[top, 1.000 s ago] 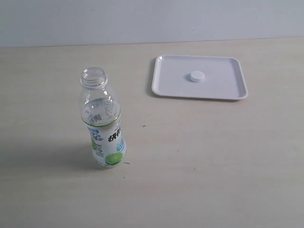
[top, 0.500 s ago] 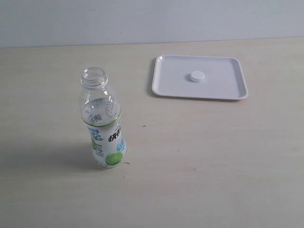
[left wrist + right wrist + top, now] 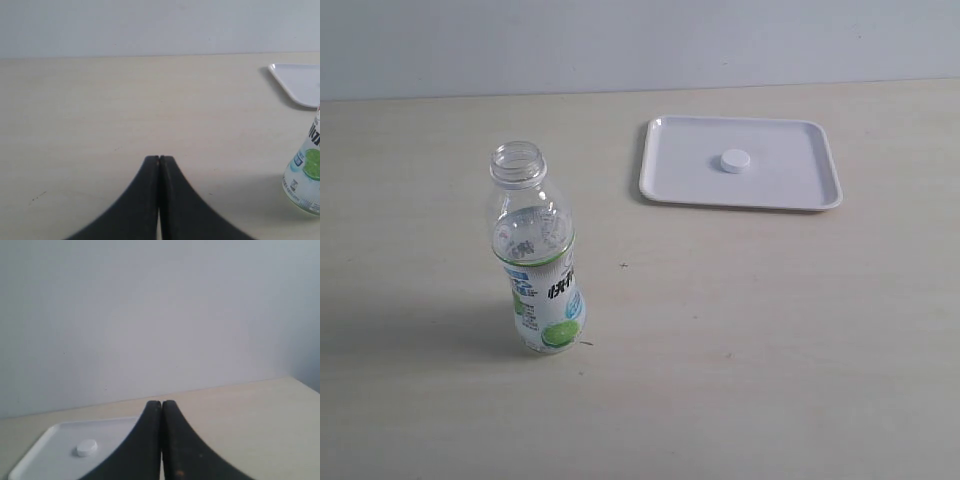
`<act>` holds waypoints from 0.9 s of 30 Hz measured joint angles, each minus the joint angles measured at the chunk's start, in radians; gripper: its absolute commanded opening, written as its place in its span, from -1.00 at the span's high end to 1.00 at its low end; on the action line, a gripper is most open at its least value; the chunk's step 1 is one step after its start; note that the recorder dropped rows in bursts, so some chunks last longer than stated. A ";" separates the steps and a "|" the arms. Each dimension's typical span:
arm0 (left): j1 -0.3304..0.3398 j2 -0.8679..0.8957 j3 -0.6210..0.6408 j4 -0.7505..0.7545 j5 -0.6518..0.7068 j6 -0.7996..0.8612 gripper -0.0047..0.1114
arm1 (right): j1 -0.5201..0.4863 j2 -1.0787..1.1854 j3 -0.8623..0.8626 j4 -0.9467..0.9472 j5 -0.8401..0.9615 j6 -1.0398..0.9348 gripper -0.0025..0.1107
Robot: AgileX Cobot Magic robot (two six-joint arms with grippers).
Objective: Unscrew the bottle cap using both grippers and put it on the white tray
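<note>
The clear bottle (image 3: 538,262) with its lime label stands upright on the table, its neck open and capless. The small white bottle cap (image 3: 735,161) lies flat near the middle of the white tray (image 3: 790,190). Neither gripper shows in the exterior view. In the left wrist view my left gripper (image 3: 159,159) is shut and empty, with the bottle's base (image 3: 305,180) off to one side and a tray corner (image 3: 297,82) beyond. My right gripper (image 3: 161,403) is shut and empty too, with the cap (image 3: 86,447) on the tray (image 3: 50,455) behind it.
The pale wooden table (image 3: 750,330) runs back to a plain light wall (image 3: 640,40).
</note>
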 measured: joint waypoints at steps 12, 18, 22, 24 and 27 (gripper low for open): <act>0.000 0.000 0.000 0.000 0.000 0.000 0.92 | 0.000 -0.004 -0.062 -0.594 0.048 0.497 0.96; 0.000 0.000 0.000 0.000 0.000 0.000 0.92 | 0.000 -0.004 -0.062 -1.490 0.237 1.358 0.96; 0.000 0.000 0.000 0.000 0.000 0.000 0.92 | 0.000 -0.009 -0.062 -1.613 0.328 1.479 0.96; 0.000 0.000 0.000 0.000 0.000 0.000 0.92 | 0.000 -0.015 -0.062 -1.626 0.362 1.490 0.96; 0.000 0.000 0.000 0.000 0.000 0.000 0.92 | -0.004 -0.015 -0.062 -1.633 0.394 1.497 0.96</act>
